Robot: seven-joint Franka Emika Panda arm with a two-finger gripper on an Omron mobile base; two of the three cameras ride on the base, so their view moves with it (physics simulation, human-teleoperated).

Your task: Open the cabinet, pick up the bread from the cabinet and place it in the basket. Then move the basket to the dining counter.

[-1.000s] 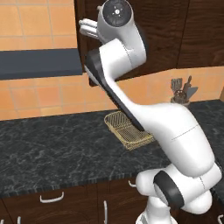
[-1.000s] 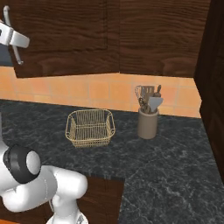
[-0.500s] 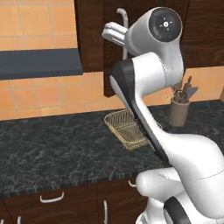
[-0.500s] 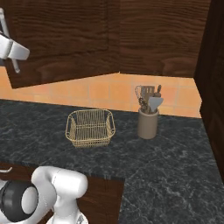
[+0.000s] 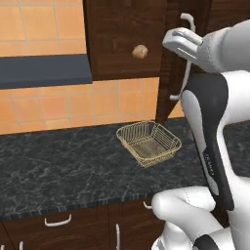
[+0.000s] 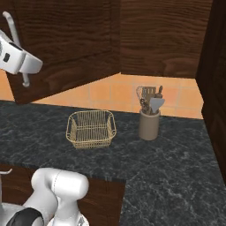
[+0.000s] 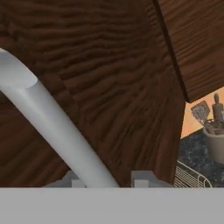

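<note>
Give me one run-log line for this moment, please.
phase: opening cabinet | gripper: open | bread: in cabinet | basket: empty, on counter

We see a kitchen with an orange-tiled back wall (image 5: 44, 105), a black marbled tabletop (image 5: 58, 171), dark wood drawers with curved silver handles (image 5: 57, 222) below it, and a tan utensil holder (image 6: 149, 123) standing near the corner.

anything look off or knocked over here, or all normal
Nothing stands out. The cabinet door hangs swung open with the bread inside; the basket sits upright on the black counter, and the utensil holder stands upright.
</note>
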